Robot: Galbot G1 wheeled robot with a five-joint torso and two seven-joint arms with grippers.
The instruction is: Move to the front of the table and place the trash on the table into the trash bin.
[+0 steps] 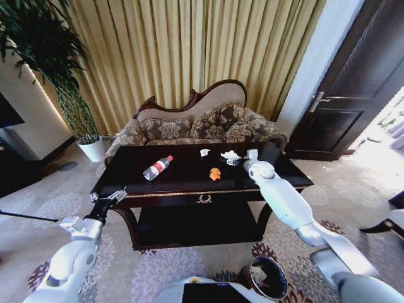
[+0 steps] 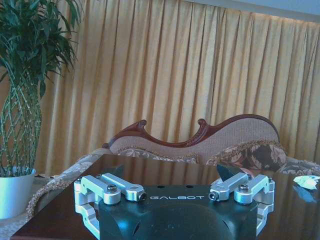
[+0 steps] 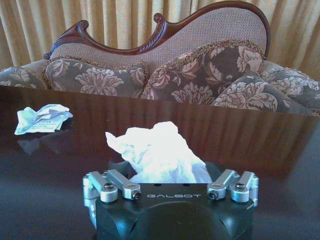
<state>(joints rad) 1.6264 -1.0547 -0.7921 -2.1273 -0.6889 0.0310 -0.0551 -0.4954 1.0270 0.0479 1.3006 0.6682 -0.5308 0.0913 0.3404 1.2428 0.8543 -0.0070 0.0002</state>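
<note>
The dark, glossy brown wooden console table with a gold trim line (image 1: 189, 180) is standing before a patterned sofa with a carved wooden back (image 1: 202, 123), and the word GALBOT is showing in pale letters on both gripper bodies in the wrist views. The small round dark brown trash bin with a shiny metal rim (image 1: 268, 278) is sitting on the carpet in front of the table, towards the robot's right. On the tabletop, the clear plastic bottle with a red cap and label (image 1: 158, 167) is lying on its side towards the left, the orange scrap (image 1: 215, 174) is lying near the centre, and a small flat white paper bit (image 3: 42, 118) is lying farther back. The right gripper (image 3: 170, 172) is reaching over the table's right part, its jaws spread wide around the white crumpled paper (image 3: 160, 152), not visibly pinching it. The left gripper (image 1: 108, 196) is hovering at the table's front left corner, its jaws spread with nothing between them
</note>
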